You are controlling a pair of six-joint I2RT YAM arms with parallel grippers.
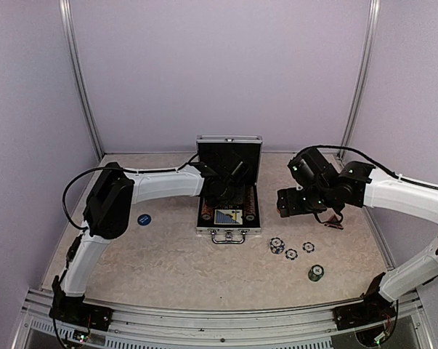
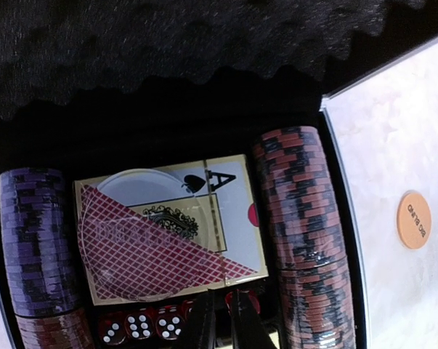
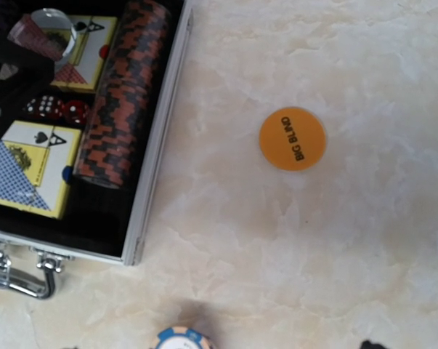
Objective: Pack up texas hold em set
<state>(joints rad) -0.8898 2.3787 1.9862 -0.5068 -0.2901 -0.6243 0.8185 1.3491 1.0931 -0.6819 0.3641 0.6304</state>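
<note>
Pale marbled table (image 1: 168, 254), case (image 3: 159, 149) open at centre. Orange disc (image 3: 292, 138) lies right of it, beneath my right gripper (image 1: 282, 203), the nearer one; its jaws I can't tell. Left gripper (image 2: 224, 320) sits inside the case, fingers together, empty

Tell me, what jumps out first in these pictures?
The open silver case in the middle of the table catches the eye first, packed with rows of red-and-black poker chips and card decks. The left hand hovers inside it, near the red dice. To the case's right lies a bright orange disc reading BIG BLIND, with loose chips nearer the front.
</note>
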